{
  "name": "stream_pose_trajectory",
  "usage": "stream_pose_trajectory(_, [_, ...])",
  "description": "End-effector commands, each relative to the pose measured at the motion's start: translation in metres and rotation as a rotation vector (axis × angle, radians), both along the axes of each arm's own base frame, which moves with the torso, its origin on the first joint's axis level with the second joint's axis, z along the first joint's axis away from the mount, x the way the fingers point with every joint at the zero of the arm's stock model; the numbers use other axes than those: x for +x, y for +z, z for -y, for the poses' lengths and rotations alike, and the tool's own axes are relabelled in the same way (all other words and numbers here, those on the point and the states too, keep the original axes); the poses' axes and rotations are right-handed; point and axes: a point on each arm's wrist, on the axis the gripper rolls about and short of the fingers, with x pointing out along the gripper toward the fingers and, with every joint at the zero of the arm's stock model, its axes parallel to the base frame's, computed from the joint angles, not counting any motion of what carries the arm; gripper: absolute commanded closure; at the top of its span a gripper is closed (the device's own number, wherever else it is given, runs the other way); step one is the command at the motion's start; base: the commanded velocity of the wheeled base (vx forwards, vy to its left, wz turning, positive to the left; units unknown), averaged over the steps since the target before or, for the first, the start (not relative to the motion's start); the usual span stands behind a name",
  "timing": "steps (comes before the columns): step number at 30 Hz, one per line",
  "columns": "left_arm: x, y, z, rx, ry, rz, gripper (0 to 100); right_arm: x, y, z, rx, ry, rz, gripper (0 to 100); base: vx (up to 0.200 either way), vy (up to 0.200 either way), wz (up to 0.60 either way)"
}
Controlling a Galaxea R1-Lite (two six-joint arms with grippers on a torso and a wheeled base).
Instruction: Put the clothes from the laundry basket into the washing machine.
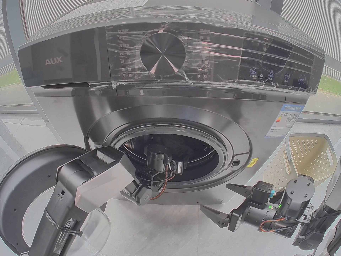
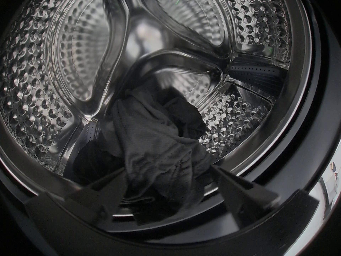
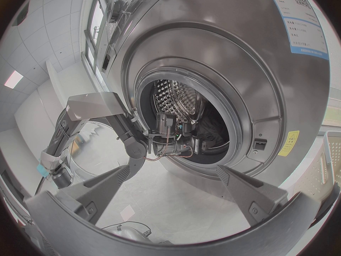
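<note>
Left claw (image 2: 167,169) spread at washing machine (image 1: 199,107) mouth; clothes (image 2: 156,139) inside.

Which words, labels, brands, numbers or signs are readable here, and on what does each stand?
Brand logo, pale letters, at the left of the washing machine panel: a short name, not quoted here.
Programme names around the dial: too small, under glare.
Icon captions at the panel's right: too small.
Blue-edged energy label, front right: too small.
Yellow sticker by the door latch: too small.
</note>
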Motion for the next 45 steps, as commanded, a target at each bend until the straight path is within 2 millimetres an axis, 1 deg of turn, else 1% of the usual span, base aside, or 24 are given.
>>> stream_pose_trajectory(1, [0.004,-0.004,0.0,0.002,0.011,0.004,100,0.0,0.0,0.0,-0.001,-0.001,0.0,0,0.0,0.0,0.0])
stream_pose_trajectory(3, [0.007,-0.001,0.0,-0.007,0.014,0.018,100,0.0,0.0,0.0,-0.001,-0.001,0.0,0,0.0,0.0,0.0])
stream_pose_trajectory(6, [0.019,0.014,0.005,-0.047,0.058,0.093,100,0.0,-0.001,0.0,-0.002,0.001,-0.002,0,0.0,0.0,0.0])
stream_pose_trajectory(7, [0.023,0.016,0.007,-0.059,0.068,0.114,100,0.0,-0.001,0.0,-0.002,0.001,-0.002,0,0.0,0.0,0.0])
stream_pose_trajectory(8, [0.035,0.023,0.006,-0.097,0.11,0.182,100,0.0,0.0,0.0,-0.002,0.001,-0.002,0,0.0,0.0,0.0])
stream_pose_trajectory(10, [0.046,0.028,0.004,-0.123,0.142,0.225,100,0.0,0.0,0.0,-0.001,0.001,0.0,0,0.0,0.0,0.0])
stream_pose_trajectory(12, [0.052,0.029,0.002,-0.131,0.162,0.248,100,0.0,0.0,0.0,-0.001,0.001,0.0,0,0.0,0.0,0.0])
stream_pose_trajectory(21, [0.054,0.026,0.0,-0.123,0.167,0.254,100,0.0,0.001,-0.001,0.003,0.002,0.003,0,0.0,0.0,0.0])
stream_pose_trajectory(22, [0.054,0.026,0.0,-0.124,0.167,0.255,0,0.0,0.001,-0.001,0.005,0.005,0.005,0,0.0,0.0,0.0])
stream_pose_trajectory(25, [0.053,0.03,0.0,-0.127,0.165,0.259,0,0.0,0.001,-0.001,0.004,0.004,0.004,0,0.0,0.0,0.0])
stream_pose_trajectory(28, [0.043,0.034,0.006,-0.126,0.148,0.243,0,0.0,0.001,0.0,0.003,0.001,0.002,0,0.0,0.0,0.0])
stream_pose_trajectory(30, [0.043,0.034,0.006,-0.126,0.148,0.243,0,0.0,0.001,0.0,0.003,0.001,0.002,0,0.0,0.0,0.0])
stream_pose_trajectory(31, [0.021,0.044,0.017,-0.118,0.106,0.217,0,0.0,0.002,0.001,0.006,0.002,0.005,0,0.0,0.0,0.0])
stream_pose_trajectory(32, [0.02,0.044,0.017,-0.118,0.105,0.215,0,0.0,0.002,0.001,0.006,0.002,0.005,0,0.0,0.0,0.0])
stream_pose_trajectory(33, [0.002,0.046,0.024,-0.109,0.074,0.196,0,-0.001,0.001,0.001,0.002,0.004,0.003,0,0.0,0.0,0.0])
stream_pose_trajectory(34, [-0.009,0.047,0.028,-0.108,0.056,0.189,0,-0.002,0.001,0.001,0.0,0.009,0.001,0,0.0,0.0,0.0])
stream_pose_trajectory(35, [-0.017,0.049,0.029,-0.104,0.042,0.182,0,-0.003,0.001,0.001,-0.001,0.012,0.0,0,0.0,0.0,0.0])
stream_pose_trajectory(36, [-0.022,0.049,0.03,-0.101,0.036,0.177,0,-0.004,0.0,0.001,-0.003,0.013,-0.001,0,0.0,0.0,0.0])
stream_pose_trajectory(37, [-0.036,0.049,0.03,-0.091,0.017,0.162,0,-0.006,0.0,0.001,-0.007,0.017,-0.005,0,0.0,0.0,0.0])
stream_pose_trajectory(40, [-0.059,0.054,0.024,-0.068,-0.006,0.131,0,-0.007,0.001,0.002,-0.015,0.019,0.007,0,0.0,0.0,0.0])
stream_pose_trajectory(43, [-0.087,0.062,0.013,-0.045,-0.029,0.093,0,-0.008,0.004,0.003,-0.008,0.018,0.017,0,0.0,0.0,0.0])
stream_pose_trajectory(45, [-0.109,0.064,0.005,-0.039,-0.05,0.072,0,-0.008,0.004,0.004,-0.007,0.017,0.018,0,0.0,0.0,0.0])
